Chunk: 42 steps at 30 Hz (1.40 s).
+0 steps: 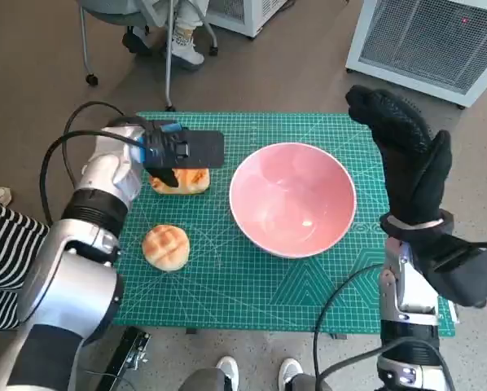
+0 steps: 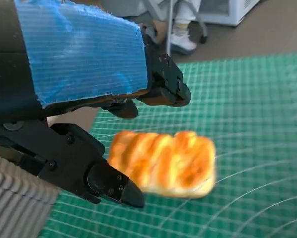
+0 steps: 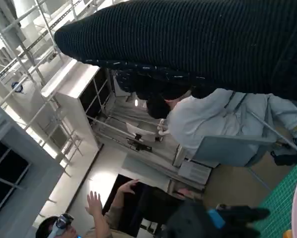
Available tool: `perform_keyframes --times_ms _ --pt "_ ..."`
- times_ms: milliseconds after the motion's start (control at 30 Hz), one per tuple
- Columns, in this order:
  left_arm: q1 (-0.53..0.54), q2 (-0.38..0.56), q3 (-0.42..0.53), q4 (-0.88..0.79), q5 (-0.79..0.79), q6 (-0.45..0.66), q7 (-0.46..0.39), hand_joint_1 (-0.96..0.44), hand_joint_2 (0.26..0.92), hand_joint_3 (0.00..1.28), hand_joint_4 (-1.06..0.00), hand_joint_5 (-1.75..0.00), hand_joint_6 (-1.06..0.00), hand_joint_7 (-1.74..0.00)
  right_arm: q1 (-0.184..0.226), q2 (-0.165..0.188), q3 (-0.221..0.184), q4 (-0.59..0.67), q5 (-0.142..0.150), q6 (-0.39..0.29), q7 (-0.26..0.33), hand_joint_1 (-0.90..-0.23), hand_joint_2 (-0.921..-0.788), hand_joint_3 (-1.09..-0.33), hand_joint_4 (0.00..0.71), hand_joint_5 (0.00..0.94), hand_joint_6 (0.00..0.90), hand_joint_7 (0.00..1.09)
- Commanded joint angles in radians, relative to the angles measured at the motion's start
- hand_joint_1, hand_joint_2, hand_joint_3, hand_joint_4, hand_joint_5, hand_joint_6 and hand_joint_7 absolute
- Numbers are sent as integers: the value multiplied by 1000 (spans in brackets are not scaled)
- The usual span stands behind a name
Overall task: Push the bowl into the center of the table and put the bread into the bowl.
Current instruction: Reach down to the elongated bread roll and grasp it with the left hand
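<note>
Left hand (image 1: 177, 152): fingers spread above the loaf-shaped bread (image 1: 181, 180), not visibly clamped yet.
Right hand (image 1: 406, 155): raised beside the table, fingers together, empty.
Bowl (image 1: 292, 198): sits about mid-mat; push looks done.
Round bun (image 1: 165, 247): near the loaf, untouched.
Left to do: grip, carry, drop in.

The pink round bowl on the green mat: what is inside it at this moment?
The pink round bowl holds nothing visible: its whole inner surface shows, with only light reflections. Both breads lie outside on the green cutting mat: the striped loaf under the left hand, the round bun nearer.
</note>
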Motion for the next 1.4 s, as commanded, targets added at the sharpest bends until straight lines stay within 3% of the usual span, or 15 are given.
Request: perform_keyframes --times_ms 33,433,500,633,667,700,733,800,1000,1033,1133,1267,1333,1400 --pt "-11 -15 -20 19 20 11 8 -271 722 1 -179 -67 -350 -2 39 1 -6 -22 16 22 -9 -764 -921 -628 226 11 208 291" --pt "12 -34 -75 40 66 25 29 -302 718 0 -148 -3 -355 -6 67 13 2 -88 21 11 -7 -761 -921 -619 236 12 204 299" --pt "16 -38 -77 41 70 32 41 -302 718 0 -168 -12 -365 -10 68 13 2 -92 23 8 -5 -756 -921 -619 236 11 194 297" --pt "33 -42 -67 43 63 40 85 -254 727 3 -319 -61 -426 -23 69 11 2 -101 28 4 0 -752 -921 -618 233 8 185 298" --pt "39 -42 -58 43 55 37 101 -239 729 7 -346 -233 -455 -20 70 10 3 -103 28 1 1 -751 -921 -619 233 8 184 298" --pt "44 -42 -51 42 49 35 112 -202 735 11 -371 -705 -524 -27 71 8 3 -104 28 -2 1 -749 -921 -622 235 9 181 299" --pt "50 -42 -44 42 43 31 127 -181 741 13 -376 -1022 -570 -29 71 7 4 -105 28 -5 2 -747 -921 -625 236 9 179 300" --pt "58 -42 -36 42 36 24 144 -153 752 15 -421 -1223 -637 -40 72 6 4 -107 27 -10 2 -745 -921 -627 238 9 177 302" --pt "75 -40 -31 42 35 2 179 -104 792 11 -611 -961 -793 -80 70 -1 2 -101 27 -23 4 -741 -921 -640 243 10 174 309" --pt "77 -40 -30 42 36 -1 184 67 838 19 -652 -1039 -808 -88 69 -2 2 -98 27 -25 4 -741 -921 -642 241 8 174 311" --pt "83 -39 -40 43 48 -13 198 272 894 30 -699 -1134 -831 -100 69 -5 1 -94 24 -30 3 -739 -921 -646 238 6 173 314" --pt "92 -37 -52 43 62 -27 220 344 914 47 -699 -1186 -877 -140 68 -6 0 -86 22 -37 2 -735 -921 -652 236 5 171 317" --pt "95 -37 -55 43 65 -32 228 356 917 50 -699 -1195 -857 -258 67 -6 0 -83 21 -39 2 -732 -921 -657 235 4 171 319" --pt "99 -37 -58 43 67 -36 236 229 919 55 -695 -1208 -762 -595 68 -6 1 -81 21 -42 2 -729 -921 -661 235 3 170 321"
